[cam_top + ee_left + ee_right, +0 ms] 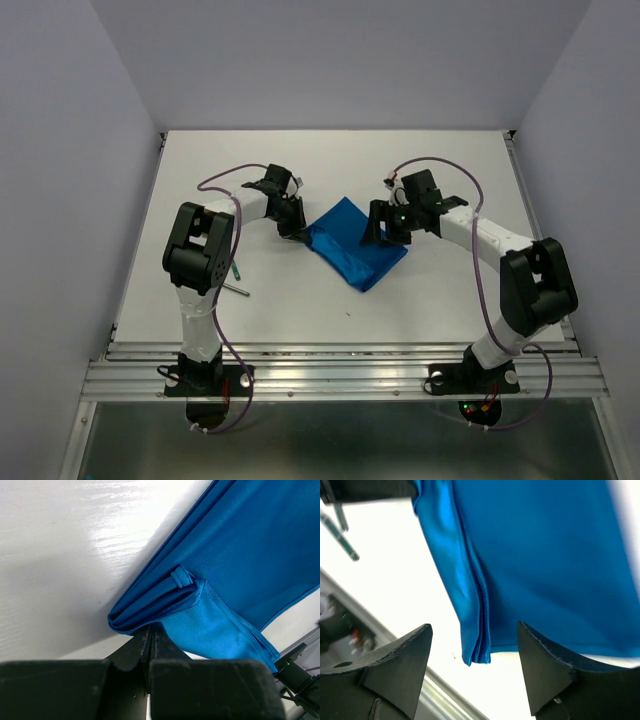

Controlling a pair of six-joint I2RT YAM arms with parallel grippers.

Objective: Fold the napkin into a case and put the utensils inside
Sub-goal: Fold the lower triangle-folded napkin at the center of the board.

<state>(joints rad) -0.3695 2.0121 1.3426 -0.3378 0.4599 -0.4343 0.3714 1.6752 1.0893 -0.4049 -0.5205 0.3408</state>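
Observation:
The bright blue napkin (355,248) lies mid-table, with only a strip folded over along its front-left edge, not yet a case. My left gripper (296,231) is shut on its left corner; in the left wrist view the stacked folds (150,610) meet the closed fingertips of the left gripper (151,628). My right gripper (384,226) hovers open over the napkin's right end. In the right wrist view the layered corner (476,652) hangs loose between the spread fingers (407,652). The utensils lie beside the left arm: a teal-green-handled one (237,268) and a slim grey metal one (238,290). The teal handle (341,539) also shows in the right wrist view.
The white table (430,300) ends at a metal rail (340,375) along the near edge. Grey walls close in on the left, right and back. The left arm's elbow (200,245) stands just above the utensils.

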